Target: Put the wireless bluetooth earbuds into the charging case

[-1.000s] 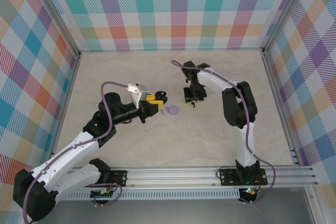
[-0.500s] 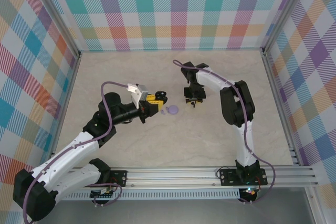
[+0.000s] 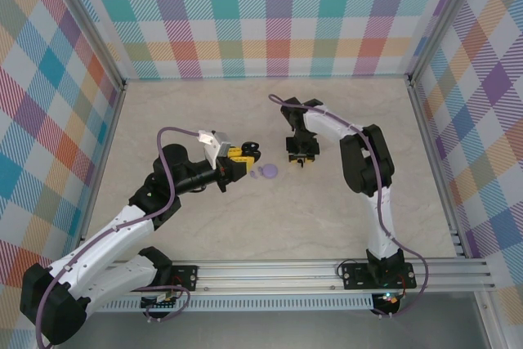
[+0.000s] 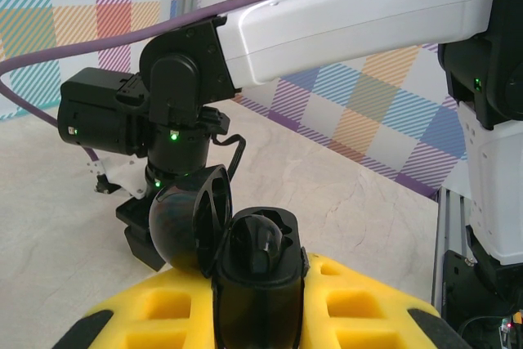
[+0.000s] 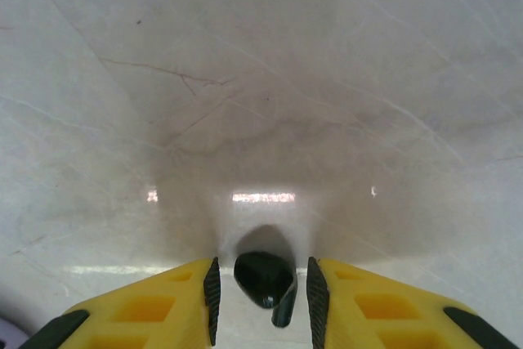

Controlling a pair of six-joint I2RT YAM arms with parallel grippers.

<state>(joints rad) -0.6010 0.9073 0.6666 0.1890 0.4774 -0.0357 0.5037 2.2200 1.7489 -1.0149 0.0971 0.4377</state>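
Note:
My left gripper (image 3: 248,153) (image 4: 260,312) is shut on a small black charging case (image 4: 260,284), held upright with its hinged lid (image 4: 189,230) swung open to the left. One black earbud (image 4: 261,243) sits in a well of the case. My right gripper (image 3: 299,159) (image 5: 261,292) is down at the tabletop and open. The other black earbud (image 5: 263,275) lies on the table between its fingers (image 5: 212,296), with a gap on its left side. A flat round lavender piece (image 3: 269,171) rests on the table between the two grippers.
A smaller lavender bit (image 3: 255,174) lies just left of the round lavender piece. In the left wrist view the right arm's wrist (image 4: 163,120) hangs close behind the open lid. Checked walls (image 3: 270,14) and a metal rail (image 3: 327,271) bound the marble table (image 3: 204,112).
The right arm's elbow has drawn in a little and its gripper has settled slightly toward the table. The left arm and the case have not moved.

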